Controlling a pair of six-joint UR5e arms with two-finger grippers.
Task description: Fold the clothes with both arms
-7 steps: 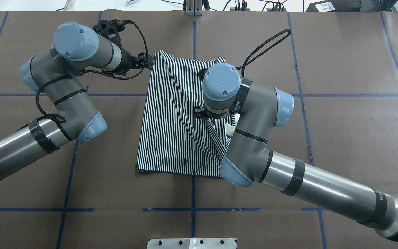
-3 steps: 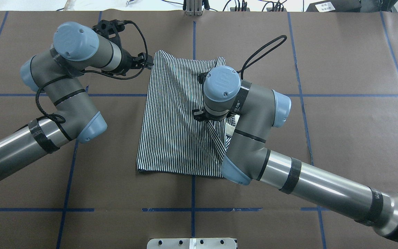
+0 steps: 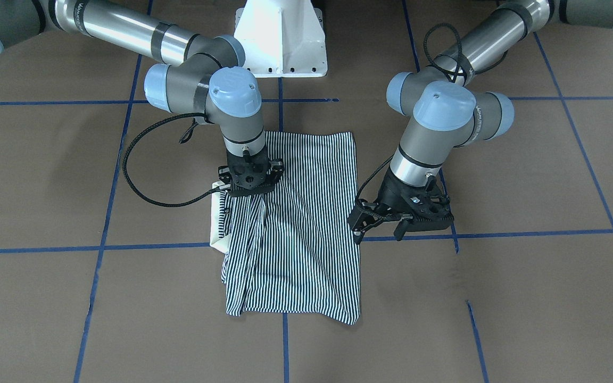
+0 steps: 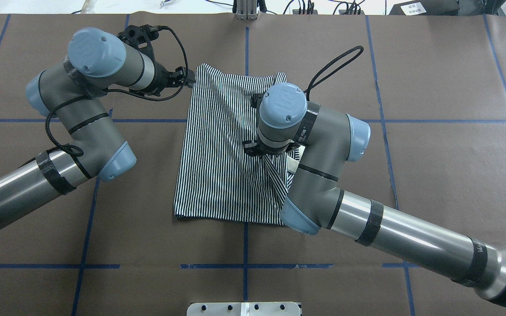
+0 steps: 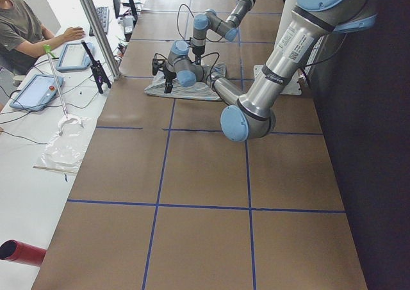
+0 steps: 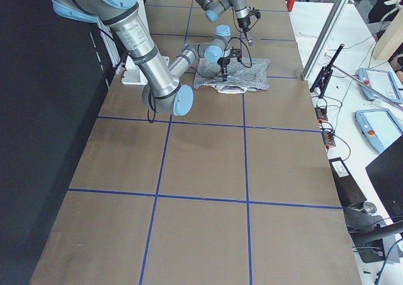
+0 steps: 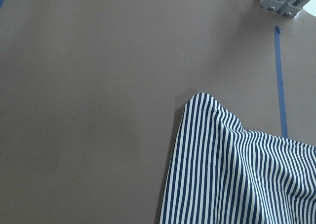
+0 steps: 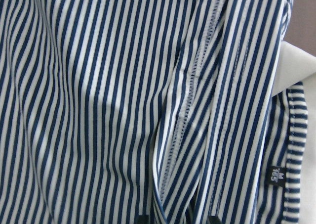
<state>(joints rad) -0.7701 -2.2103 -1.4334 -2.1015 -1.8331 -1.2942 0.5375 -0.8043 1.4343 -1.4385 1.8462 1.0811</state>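
Observation:
The striped polo shirt [image 4: 218, 153] lies folded in a rough rectangle at mid-table, also seen in the front view [image 3: 306, 229]. Its cream collar [image 3: 218, 223] pokes out from under the fold on the robot's right side. My right gripper [image 3: 250, 186] points straight down over that side and is part open, low over a raised fold of the shirt. In the right wrist view the hem ridge [image 8: 185, 110] runs up between the fingertips [image 8: 143, 219], and the small size label [image 8: 277, 174] shows. My left gripper [image 3: 381, 226] is open and empty, just off the shirt's far left corner [image 7: 202, 100].
The brown table cover [image 4: 433, 175] has blue tape grid lines. The white pedestal base [image 3: 281, 37] stands at the robot's side. A metal bracket [image 4: 246, 13] sits at the far edge. An operator's desk with tablets [image 5: 38, 88] lies beyond the table.
My right wrist has lowered slightly toward the shirt, and its cable loop has swung with it. The left arm has not moved.

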